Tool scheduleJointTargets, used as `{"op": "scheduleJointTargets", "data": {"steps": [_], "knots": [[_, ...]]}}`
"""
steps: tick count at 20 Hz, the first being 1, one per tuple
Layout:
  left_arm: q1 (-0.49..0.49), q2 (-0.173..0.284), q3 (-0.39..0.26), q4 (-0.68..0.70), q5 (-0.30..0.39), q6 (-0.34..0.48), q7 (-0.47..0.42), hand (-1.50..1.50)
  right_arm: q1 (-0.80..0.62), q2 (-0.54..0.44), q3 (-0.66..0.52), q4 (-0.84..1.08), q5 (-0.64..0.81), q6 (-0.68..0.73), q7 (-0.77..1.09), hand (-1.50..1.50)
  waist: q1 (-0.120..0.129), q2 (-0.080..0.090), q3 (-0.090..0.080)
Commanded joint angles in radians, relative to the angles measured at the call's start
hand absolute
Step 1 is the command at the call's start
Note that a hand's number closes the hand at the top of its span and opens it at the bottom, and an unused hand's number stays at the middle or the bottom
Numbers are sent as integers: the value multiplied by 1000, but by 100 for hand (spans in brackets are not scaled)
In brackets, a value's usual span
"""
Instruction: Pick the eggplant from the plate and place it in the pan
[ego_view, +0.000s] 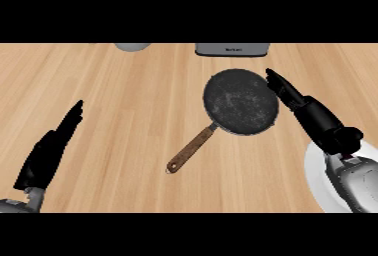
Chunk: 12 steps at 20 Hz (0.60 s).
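A black pan (240, 102) with a brown wooden handle (190, 150) lies in the middle of the wooden counter, handle pointing toward the lower left. My right hand (317, 120) stretches up along the pan's right rim, fingers straight, with nothing visibly in it. A white plate (316, 172) sits at the lower right, mostly covered by my right forearm. No eggplant shows in this view. It may be hidden under the hand or the forearm. My left hand (48, 150) rests open at the lower left, fingers up.
A grey box-shaped appliance (231, 49) stands at the counter's back edge above the pan. A grey rounded object (133, 46) sits further left along that edge. Bare wood lies between the pan and my left hand.
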<state>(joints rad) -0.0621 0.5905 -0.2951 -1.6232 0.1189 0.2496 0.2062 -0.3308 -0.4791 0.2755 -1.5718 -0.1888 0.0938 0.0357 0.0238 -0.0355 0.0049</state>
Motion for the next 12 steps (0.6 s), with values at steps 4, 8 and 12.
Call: {"op": "scheduleJointTargets", "data": {"steps": [4, 8, 12], "knots": [[31, 27, 130, 84, 25, 47, 14, 0, 14, -71, -85, 50, -292, 384, -168, -150, -1, 43, -2], [58, 5, 121, 124, 31, 69, 53, 0, -62, -285, -175, 2, 23, 249, -192, 150, -62, 7, -24], [39, -6, 176, 168, 71, 73, 52, 0, 129, -77, -377, 307, -334, 240, -333, 150, -44, 58, 3]]}}
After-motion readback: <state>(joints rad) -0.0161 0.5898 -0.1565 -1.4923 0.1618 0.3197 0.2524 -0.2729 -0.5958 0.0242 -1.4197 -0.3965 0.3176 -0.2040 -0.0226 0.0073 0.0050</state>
